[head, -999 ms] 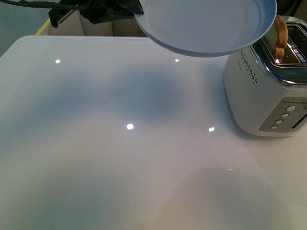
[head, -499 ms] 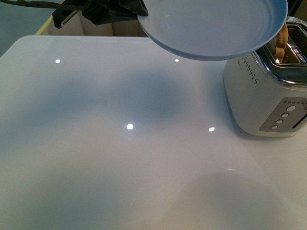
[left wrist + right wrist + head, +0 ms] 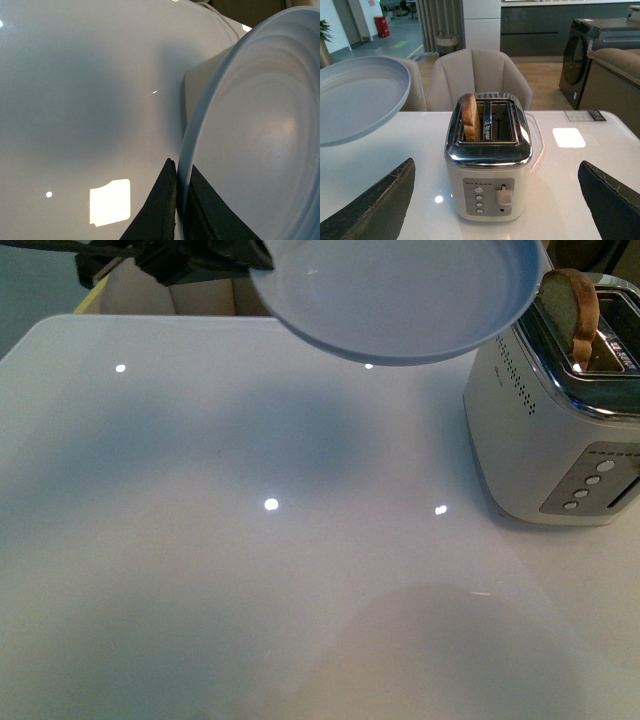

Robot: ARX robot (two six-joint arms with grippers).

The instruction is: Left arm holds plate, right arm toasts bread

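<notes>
Far left, back edge of the table: left arm came in from the top-left corner of the front view, black crinkled cover on it.

Left gripper was clamped on the plate. The left wrist view showed two black fingers pinching the rim, one on each face.

Plate was pale blue-grey and held in the air over the far part of the table, tilted so its inner face showed to the front camera. It touched nothing but the gripper. Its shadow lay on the glossy white tabletop below it.

Right of the plate: bread stood upright in the toaster, with its rounded top and brown crust poking above the chrome top. In the front view the plate rim sat just beside the bread. The right wrist view showed the plate clear of the toaster, off to one side and higher than the tabletop.

Bread was in the slot nearer the plate.

Toaster was white with a chrome top and stood on the table at the right edge of the front view. Its front panel had a column of four round buttons with a lever knob beside them.

Right gripper had its jaws spread wide and held nothing. Both dark fingers framed the toaster from a distance, not touching it.

Beige chairs stood behind the table.
</notes>
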